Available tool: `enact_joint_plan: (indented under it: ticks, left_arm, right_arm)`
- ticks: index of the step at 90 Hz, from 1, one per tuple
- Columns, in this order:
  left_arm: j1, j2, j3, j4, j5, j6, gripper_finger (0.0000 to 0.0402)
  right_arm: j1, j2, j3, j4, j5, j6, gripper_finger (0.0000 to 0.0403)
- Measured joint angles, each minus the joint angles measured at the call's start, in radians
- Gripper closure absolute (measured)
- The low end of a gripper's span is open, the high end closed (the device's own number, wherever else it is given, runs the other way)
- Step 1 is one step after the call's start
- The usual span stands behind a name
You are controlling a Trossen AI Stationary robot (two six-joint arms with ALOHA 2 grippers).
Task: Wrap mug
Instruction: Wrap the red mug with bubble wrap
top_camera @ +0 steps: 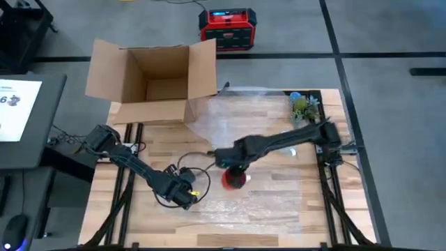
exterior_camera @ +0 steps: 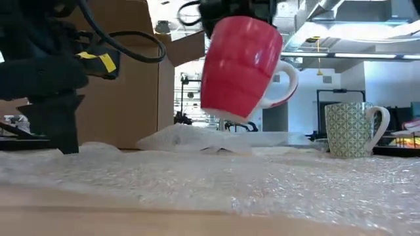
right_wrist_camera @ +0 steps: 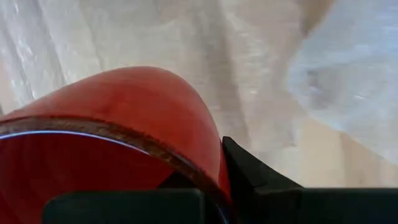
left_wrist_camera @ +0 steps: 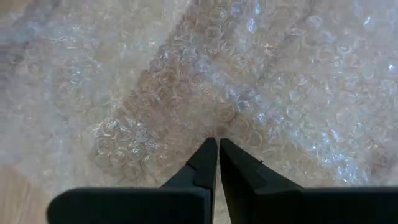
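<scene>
A bubble wrap sheet [top_camera: 244, 202] lies spread along the surface's [top_camera: 160, 146] front edge, presumably ready to take the mug. The right hand [top_camera: 235, 169] clamps the red mug's [exterior_camera: 239, 65] rim, holding it tilted above the sheet's middle. The left hand [left_wrist_camera: 217, 146], fingers pinched together, presses the wrap, likely anchoring it.

Both arms are dark, near-black, built of slim tubular links with bulkier joint housings. Left arm [top_camera: 136, 165]: loose black cables loop around its wrist, and a small yellow tag sits near the gripper end — seen in the high and low views. Right arm [top_camera: 279, 143]: same dark finish, smooth link. Left fingers [left_wrist_camera: 205, 165] — matte black, flat-sided, tapering to narrow tips. Right finger [right_wrist_camera: 249, 177] likewise black, wedge-shaped.
</scene>
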Motion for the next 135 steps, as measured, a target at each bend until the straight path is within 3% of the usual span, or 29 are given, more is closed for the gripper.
enact_joint_plan:
  ticks: [17,32,51,116,135]
  left_arm:
    - [-0.007,0.000,0.000,-0.010,-0.020,0.011,0.0402]
    - [-0.031,0.000,0.000,-0.048,-0.076,-0.005,0.0402]
    - [-0.035,0.000,0.000,-0.056,-0.100,-0.005,0.0402]
    - [-0.087,-0.001,0.001,-0.114,-0.107,-0.090,0.0402]
    - [-0.089,-0.001,0.001,-0.118,-0.107,-0.094,0.0402]
  right_arm:
    - [0.017,0.160,0.259,-0.150,-0.005,-0.032,0.0395]
    - [0.026,0.251,0.350,-0.232,-0.019,-0.032,0.0395]
    - [0.030,0.289,0.359,-0.264,-0.069,-0.033,0.0395]
    - [0.064,0.287,0.311,-0.276,-0.062,-0.060,0.0394]
    - [0.064,0.287,0.311,-0.286,-0.062,-0.081,0.0378]
